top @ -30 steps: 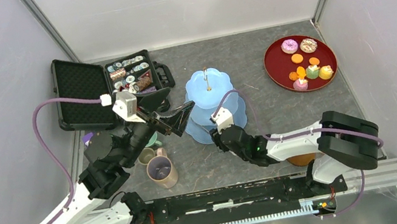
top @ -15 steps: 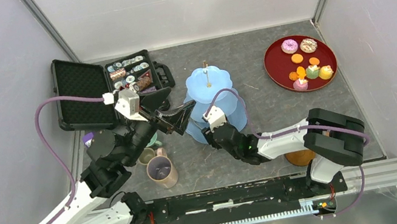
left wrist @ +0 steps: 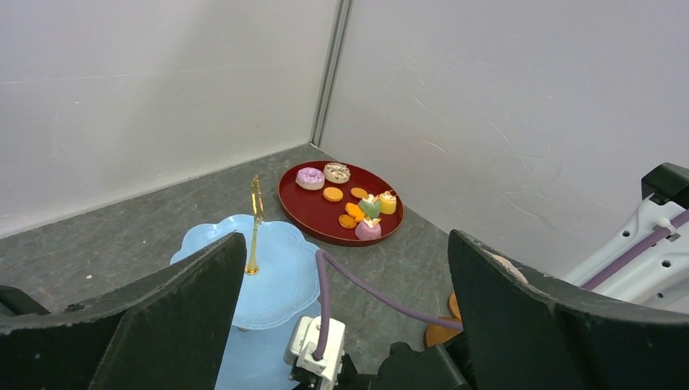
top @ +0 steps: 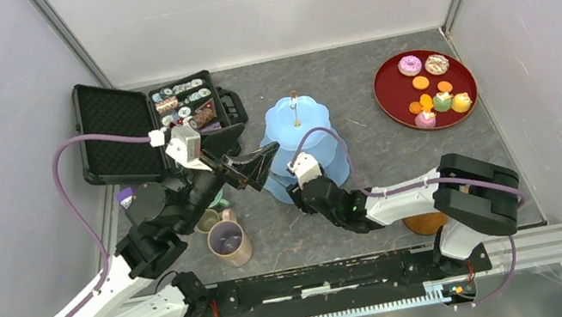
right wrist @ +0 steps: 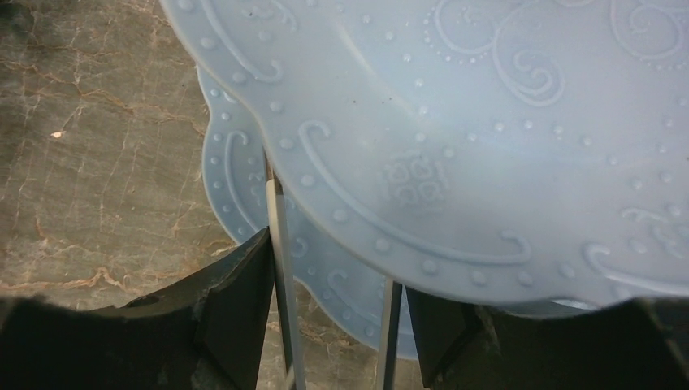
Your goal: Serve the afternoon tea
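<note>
Right now the pale-blue cake stand [top: 293, 113] stands in the middle of the table, a bit toward the far edge. Its plates look bare. The donuts [top: 410, 64] and other treats sit on the dark-red tray [top: 383, 101] in the far right corner. The tan mug [top: 229, 242] is by the near left edge, and a brown coaster [top: 425, 226] peeks out by the near right edge.

The right gripper [top: 296, 191] is down low at the near side of the stand. In its own camera its fingers [right wrist: 244, 309] are a little apart, with the two arms of a pair of tongs between them, over the bottom plate [right wrist: 244, 187]. Whether the tongs hold anything cannot be told. The left gripper [top: 257, 167] hangs just beside the stand on the left. Its two fingers are wide apart and hold nothing.

The job looks barely begun, and the tongs seem to be for putting treats on the stand.

Things could go wrong. The stand is tall, so a quick knock could tip it over. The tongs could also slip free. The purple cable [top: 325, 131] of the right arm loops over the plates near the gold rod [left wrist: 255, 219], so it might catch and pull. The left gripper is close enough to bump the stand.
</note>
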You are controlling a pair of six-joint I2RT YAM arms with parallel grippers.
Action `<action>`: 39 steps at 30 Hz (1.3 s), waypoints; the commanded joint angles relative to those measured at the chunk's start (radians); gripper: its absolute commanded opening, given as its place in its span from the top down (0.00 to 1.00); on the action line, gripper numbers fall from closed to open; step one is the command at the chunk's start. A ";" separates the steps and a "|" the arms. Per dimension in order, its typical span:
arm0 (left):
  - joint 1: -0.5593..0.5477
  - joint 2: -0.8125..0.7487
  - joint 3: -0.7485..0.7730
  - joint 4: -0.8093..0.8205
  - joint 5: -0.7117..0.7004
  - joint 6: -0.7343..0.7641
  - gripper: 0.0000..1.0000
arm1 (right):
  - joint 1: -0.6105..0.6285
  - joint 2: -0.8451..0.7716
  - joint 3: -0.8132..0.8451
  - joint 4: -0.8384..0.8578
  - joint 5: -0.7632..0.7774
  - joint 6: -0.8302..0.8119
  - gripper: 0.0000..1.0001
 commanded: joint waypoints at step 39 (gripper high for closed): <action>-0.003 -0.009 0.007 0.018 0.004 0.032 0.00 | 0.031 -0.652 -0.033 -0.990 0.166 0.364 0.41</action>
